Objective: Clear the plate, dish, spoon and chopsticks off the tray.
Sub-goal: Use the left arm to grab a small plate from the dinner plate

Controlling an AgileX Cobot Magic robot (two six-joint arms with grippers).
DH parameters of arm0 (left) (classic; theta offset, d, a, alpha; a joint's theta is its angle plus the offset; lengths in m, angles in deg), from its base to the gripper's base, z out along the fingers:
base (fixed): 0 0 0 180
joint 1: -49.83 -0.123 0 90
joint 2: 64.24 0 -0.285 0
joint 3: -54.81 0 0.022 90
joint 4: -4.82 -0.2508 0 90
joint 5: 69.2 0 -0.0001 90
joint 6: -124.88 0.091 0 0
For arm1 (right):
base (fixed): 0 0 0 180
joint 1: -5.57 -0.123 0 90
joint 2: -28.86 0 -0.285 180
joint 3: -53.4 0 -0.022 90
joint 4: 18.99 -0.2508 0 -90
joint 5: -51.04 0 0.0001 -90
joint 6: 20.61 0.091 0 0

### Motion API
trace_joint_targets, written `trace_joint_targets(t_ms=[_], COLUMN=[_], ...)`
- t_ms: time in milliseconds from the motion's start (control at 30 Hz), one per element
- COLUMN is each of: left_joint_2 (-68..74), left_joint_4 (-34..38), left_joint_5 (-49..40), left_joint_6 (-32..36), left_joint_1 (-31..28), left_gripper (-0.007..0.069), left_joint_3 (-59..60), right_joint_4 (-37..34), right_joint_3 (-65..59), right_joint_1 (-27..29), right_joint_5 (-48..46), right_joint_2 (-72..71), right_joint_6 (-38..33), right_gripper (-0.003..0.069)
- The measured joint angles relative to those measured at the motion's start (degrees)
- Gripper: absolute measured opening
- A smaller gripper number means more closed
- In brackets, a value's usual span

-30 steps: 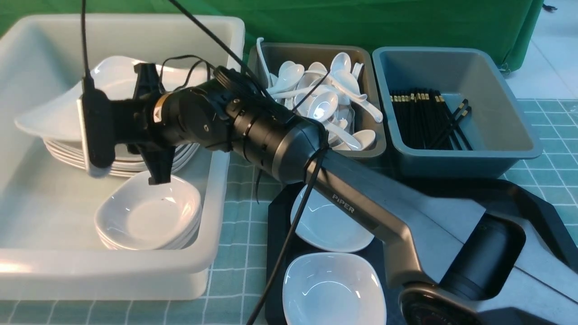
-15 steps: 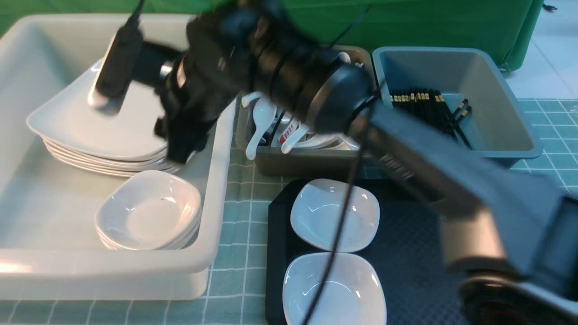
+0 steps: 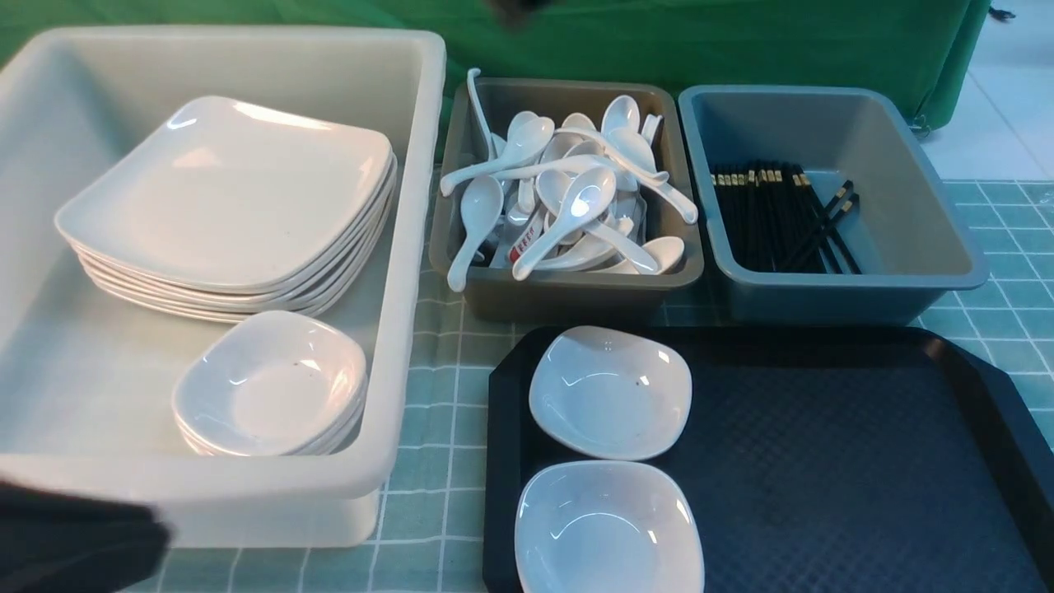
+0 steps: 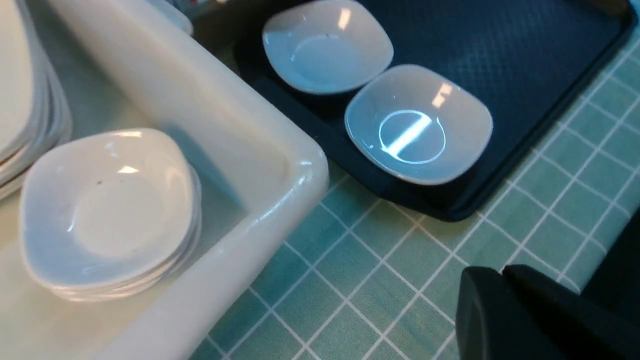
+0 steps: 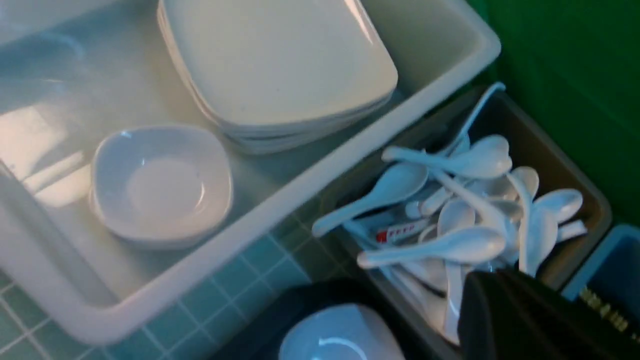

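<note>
The black tray [image 3: 823, 461] holds two small deep white dishes, one at its far left [image 3: 609, 391] and one nearer [image 3: 608, 527]. No plate, spoon or chopsticks lie on it. The large square plate [image 3: 230, 189] lies flat on top of a stack in the white bin [image 3: 412, 247]. Spoons [image 3: 568, 198] fill the grey-brown bin and black chopsticks [image 3: 770, 214] lie in the blue-grey bin. My left gripper [image 4: 502, 272] is shut and empty over the checked cloth near the tray's corner [image 4: 500, 45]. My right gripper [image 5: 495, 275] looks shut and empty, high above the spoon bin.
A stack of small dishes [image 3: 272, 387] sits in the white bin's near corner. My left arm shows as a dark shape [image 3: 74, 535] at the bottom left. Green backdrop behind the bins; teal checked cloth [image 3: 436, 412] lies between bin and tray.
My right arm, stretched across over the white bin, has lifted and pulled out of the front view. The plate it was at now lies flat on the stack.
</note>
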Motion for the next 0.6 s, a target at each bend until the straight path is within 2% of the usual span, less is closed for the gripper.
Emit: trace_joint_targets(t_ms=[67,133,333,600], left_joint_2=[6.4,9.32,28.09,42.07], left_joint_4=[1.1,1.62,2.04,0.32], left_joint_5=[4.0,6.46,17.88,20.84], left_joint_6=[1.74,3.12,6.07,6.45], left_joint_1=[2.58,4.3,15.35,27.15], left_gripper=[0.0017,0.0017,0.0017,0.0017], left_joint_3=[0.0,0.0,0.0,-7.34], right_joint_4=[0.48,0.87,2.35,2.41], right_joint_3=[-11.03,-17.06,-45.72,-58.61], right_joint_1=[0.0,0.0,0.0,0.0], right_joint_5=[0.0,0.0,0.13,0.13], right_joint_2=[-7.45,-11.82,-32.29,-47.38], right_joint_6=[2.83,4.6,14.01,19.23], right_gripper=[0.0021,0.0021,0.0028,0.0032])
